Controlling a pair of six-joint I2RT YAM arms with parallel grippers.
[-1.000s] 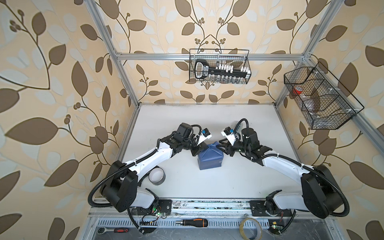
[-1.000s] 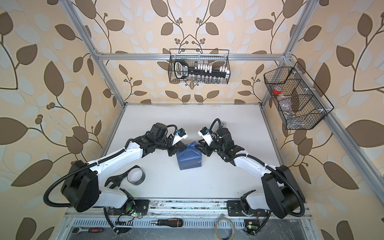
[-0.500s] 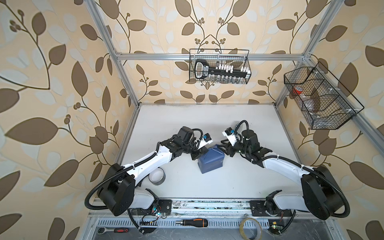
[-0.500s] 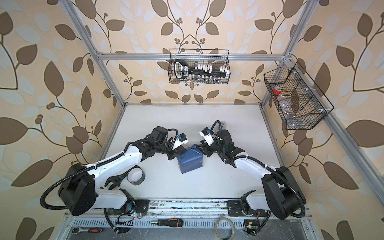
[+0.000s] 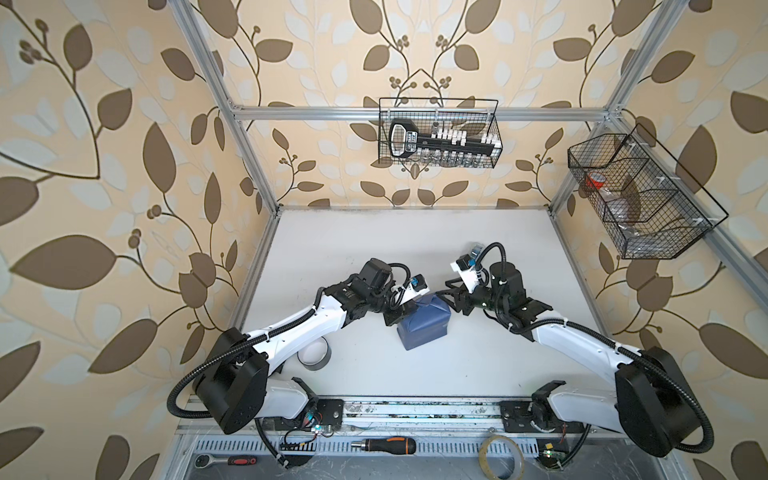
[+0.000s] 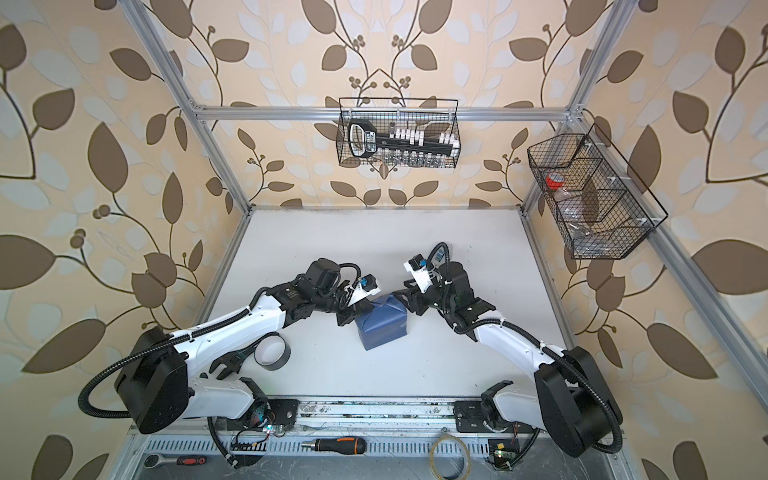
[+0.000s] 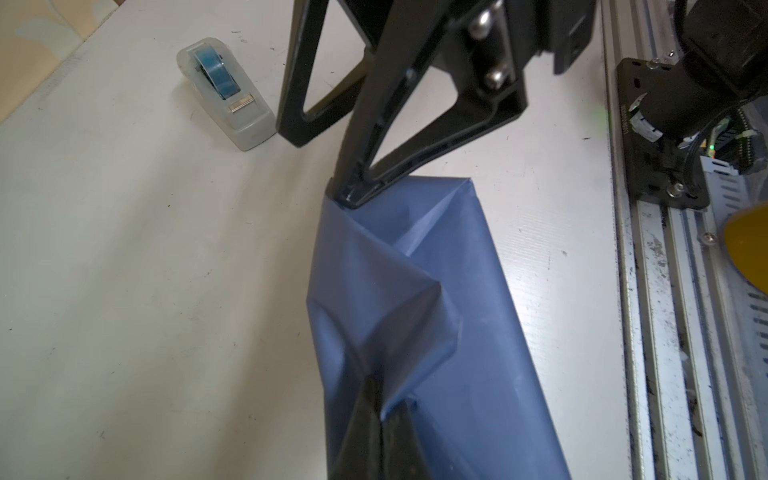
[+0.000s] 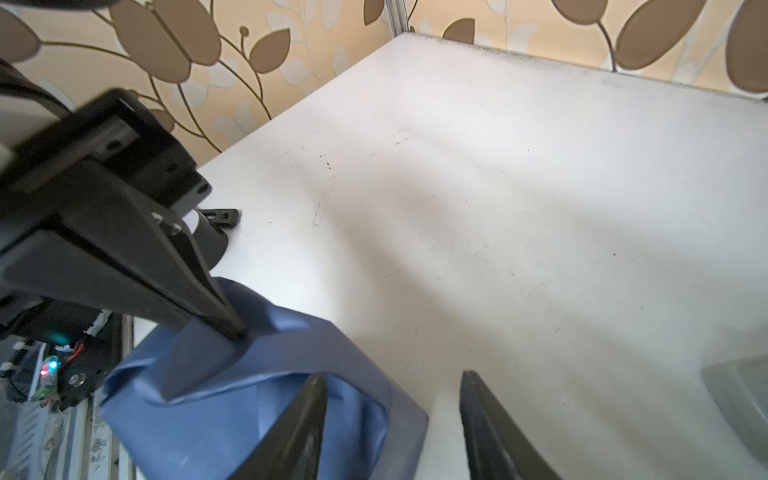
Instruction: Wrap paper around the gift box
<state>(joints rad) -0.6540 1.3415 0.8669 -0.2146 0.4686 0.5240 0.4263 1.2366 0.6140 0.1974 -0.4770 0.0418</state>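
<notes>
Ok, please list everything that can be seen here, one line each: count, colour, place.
paper: one, dusky blue, box-shaped parcel mid-table
tape dispenser: one, grey, blue tape, table near the paper
tape roll: one, grey, table by left arm
wrench-like tool: one, black, beside that roll
back basket: one, black wire, back rail, holds socket set
side basket: one, black wire, right frame, red tape inside
screwdriver: one, black-orange, front tray
ratchet: one, red-handled, front tray
clear tape roll: one, yellowish, front tray
table: one, white
left gripper: one, black, shut, tip on paper
right gripper: one, black, open, at paper's edge
</notes>
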